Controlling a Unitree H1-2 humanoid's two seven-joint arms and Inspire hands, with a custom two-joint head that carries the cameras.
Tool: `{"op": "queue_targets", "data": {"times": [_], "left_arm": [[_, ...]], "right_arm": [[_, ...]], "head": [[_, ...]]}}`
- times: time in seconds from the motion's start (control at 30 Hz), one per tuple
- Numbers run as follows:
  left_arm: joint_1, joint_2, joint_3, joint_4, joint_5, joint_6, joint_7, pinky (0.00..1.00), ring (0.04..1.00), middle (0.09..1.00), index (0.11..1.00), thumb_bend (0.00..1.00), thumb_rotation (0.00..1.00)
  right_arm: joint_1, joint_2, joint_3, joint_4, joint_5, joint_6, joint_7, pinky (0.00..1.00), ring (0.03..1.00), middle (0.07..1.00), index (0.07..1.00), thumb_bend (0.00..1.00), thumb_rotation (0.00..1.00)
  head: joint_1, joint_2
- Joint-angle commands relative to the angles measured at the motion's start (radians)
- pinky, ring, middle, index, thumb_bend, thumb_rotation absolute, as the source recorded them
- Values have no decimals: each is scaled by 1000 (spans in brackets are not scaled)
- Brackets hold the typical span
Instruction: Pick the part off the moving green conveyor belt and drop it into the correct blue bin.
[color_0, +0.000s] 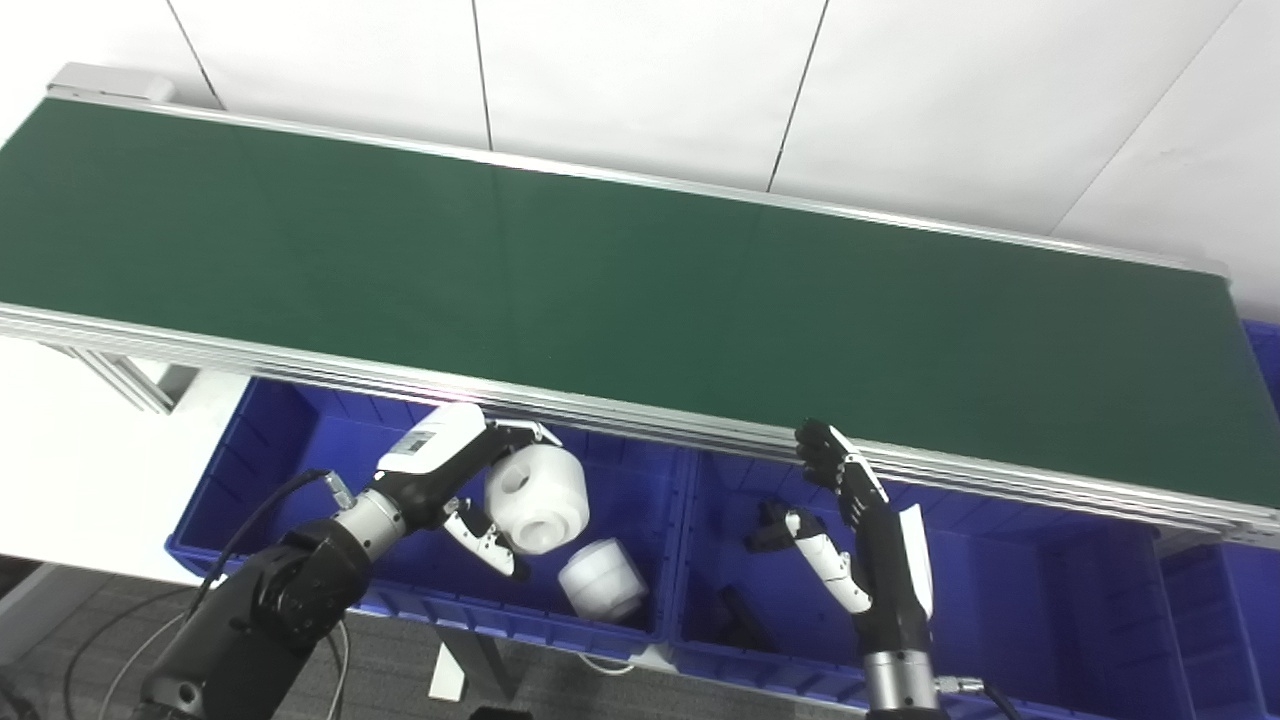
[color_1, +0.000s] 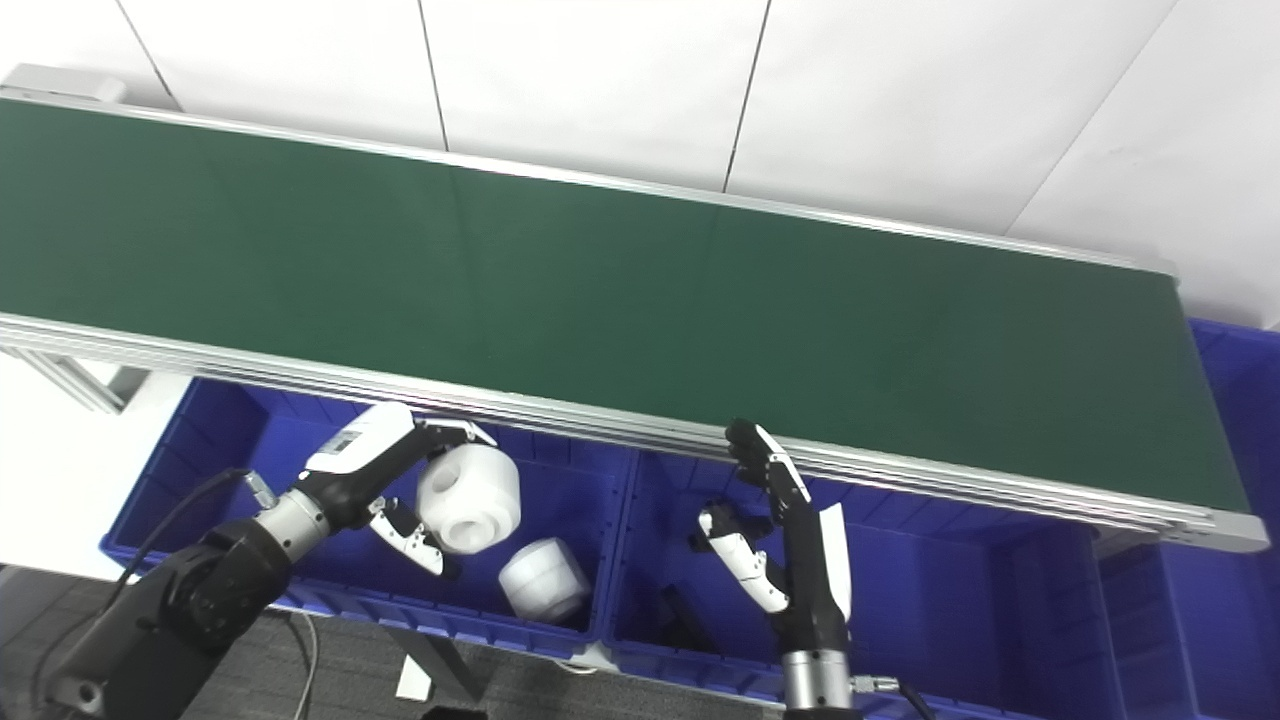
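Note:
The green conveyor belt (color_0: 640, 300) runs across the view with no part on it. My left hand (color_0: 440, 462) is shut on a white rounded part with a hole (color_0: 540, 497), holding it above the left blue bin (color_0: 290, 450), just below the belt's near rail. A second white part (color_0: 602, 578) lies in that bin. My right hand (color_0: 850, 520) is open and empty, fingers pointing up, over the middle blue bin (color_0: 1000, 600).
A black part (color_0: 742, 615) lies in the middle bin near my right hand. Another blue bin (color_0: 1265, 350) shows at the belt's right end. The belt's aluminium near rail (color_0: 650, 420) overhangs the bins' far edges. White wall panels stand behind.

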Motion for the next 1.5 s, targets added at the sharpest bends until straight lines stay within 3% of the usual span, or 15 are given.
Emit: {"op": "queue_targets", "data": {"times": [0.0,0.03,0.07,0.1,0.13,0.27,0.33,0.47,0.6,0.73,0.8,0.9,1.03,1.2,1.47], "left_arm": [[-47,10,-23,-43,62,69,-49,550,573,506,494,510,0],[-51,9,-33,-52,81,104,-73,594,639,632,497,505,46],[-54,4,-41,-64,100,146,-98,628,689,715,673,554,221],[-56,-3,-48,-73,116,177,-111,641,715,757,743,590,310],[-56,-9,-54,-81,131,203,-120,643,719,764,754,596,324],[-57,-26,-69,-105,159,291,-157,753,846,884,889,669,589],[-51,-36,-64,-120,148,321,-170,783,895,941,946,707,648],[-30,-55,-27,-137,31,297,-173,836,943,986,989,716,674],[12,-100,48,-168,-211,282,-210,844,945,994,1000,771,680],[50,-147,96,-155,-474,146,-246,898,972,997,1000,804,677],[62,-160,101,-140,-537,87,-253,907,973,1000,1000,823,679],[71,-168,104,-97,-559,11,-242,925,974,999,1000,774,582],[69,-170,111,-38,-565,-72,-230,924,974,1000,999,741,533],[68,-158,111,-14,-583,-52,-254,935,981,1000,996,777,530],[63,-142,105,22,-578,-108,-255,959,992,1000,1000,821,526]], "right_arm": [[-12,5,-5,-18,-1,-44,7,794,828,835,846,753,787],[-13,6,-5,-15,-3,-44,5,791,825,832,845,756,785],[-13,6,-4,-14,2,-44,5,789,824,831,844,754,775],[-13,6,-3,-14,6,-44,6,788,824,832,845,753,768],[-13,6,-3,-14,6,-44,7,788,824,832,845,753,767],[-11,5,-2,-18,6,-44,6,788,824,834,845,754,773],[-9,5,-1,-21,9,-44,9,792,825,834,846,759,773],[-2,6,-2,-29,5,-44,9,795,829,834,848,755,767],[8,7,-2,-36,-3,-43,9,797,832,836,850,763,775],[19,7,-11,-40,-23,-28,18,795,841,846,857,781,786],[26,6,-13,-47,-27,-8,29,804,852,857,868,784,788],[35,12,-17,-49,-24,0,41,805,852,865,874,780,764],[44,20,-24,-55,-35,28,52,814,861,874,886,799,772],[47,31,-31,-58,-38,51,63,821,874,888,894,812,766],[44,46,-28,-32,-54,51,73,841,890,900,906,817,768]], "head": [[4,-2],[4,-4],[5,-5],[6,-4],[7,-3],[9,-5],[6,-5],[-3,-5],[-14,-11],[-19,-18],[-20,-21],[-29,-29],[-41,-37],[-57,-54],[-139,-94]]}}
